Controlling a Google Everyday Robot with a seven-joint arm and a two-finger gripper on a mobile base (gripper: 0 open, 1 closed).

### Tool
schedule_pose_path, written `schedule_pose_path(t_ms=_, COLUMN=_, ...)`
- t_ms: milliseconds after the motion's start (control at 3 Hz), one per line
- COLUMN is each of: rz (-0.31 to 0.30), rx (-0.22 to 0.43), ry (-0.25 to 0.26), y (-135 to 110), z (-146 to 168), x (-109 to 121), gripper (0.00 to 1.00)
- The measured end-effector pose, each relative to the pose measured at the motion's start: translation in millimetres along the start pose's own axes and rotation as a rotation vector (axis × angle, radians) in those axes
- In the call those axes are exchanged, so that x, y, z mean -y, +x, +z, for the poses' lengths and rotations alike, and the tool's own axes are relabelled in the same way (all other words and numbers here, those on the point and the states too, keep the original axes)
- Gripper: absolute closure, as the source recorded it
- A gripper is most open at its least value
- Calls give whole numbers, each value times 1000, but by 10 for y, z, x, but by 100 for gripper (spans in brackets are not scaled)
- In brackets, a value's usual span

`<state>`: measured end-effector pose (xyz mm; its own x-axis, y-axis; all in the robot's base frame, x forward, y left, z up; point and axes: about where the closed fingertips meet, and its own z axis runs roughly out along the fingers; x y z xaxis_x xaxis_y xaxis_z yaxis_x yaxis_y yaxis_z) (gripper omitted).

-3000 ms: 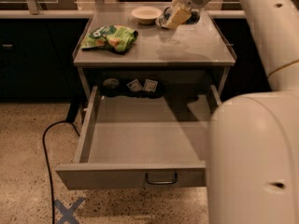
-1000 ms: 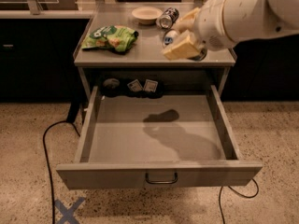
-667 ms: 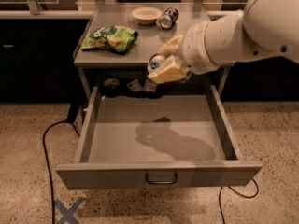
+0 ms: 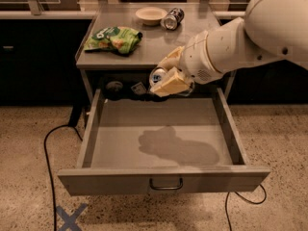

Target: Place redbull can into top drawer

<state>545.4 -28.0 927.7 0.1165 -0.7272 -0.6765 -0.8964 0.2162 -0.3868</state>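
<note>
Redbull can (image 4: 157,75) was clamped between gripper (image 4: 169,79) fingers; arm bent low over rear of open top drawer (image 4: 120,181); label unreadable.

A green snack bag (image 4: 113,38), white bowl (image 4: 150,15) and dark can (image 4: 172,19) lie on the table (image 4: 159,46). A cable (image 4: 46,150) crosses the floor (image 4: 24,182).

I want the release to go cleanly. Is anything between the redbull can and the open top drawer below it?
Nothing visible does. The gripper holds the redbull can above the rear of the top drawer, whose floor beneath is bare. Some small dark items lie at the back, left of the can.
</note>
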Motion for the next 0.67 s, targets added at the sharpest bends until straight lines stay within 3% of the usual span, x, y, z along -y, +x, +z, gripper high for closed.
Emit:
schedule_pose_path(t_ms=333, rz=7, rx=1, ry=-8, y=22, z=75, x=-38, gripper=100)
schedule_pose_path(t_ms=667, rz=-8, rx=-21, ry=-51, y=157, z=614, x=-149, gripper=100)
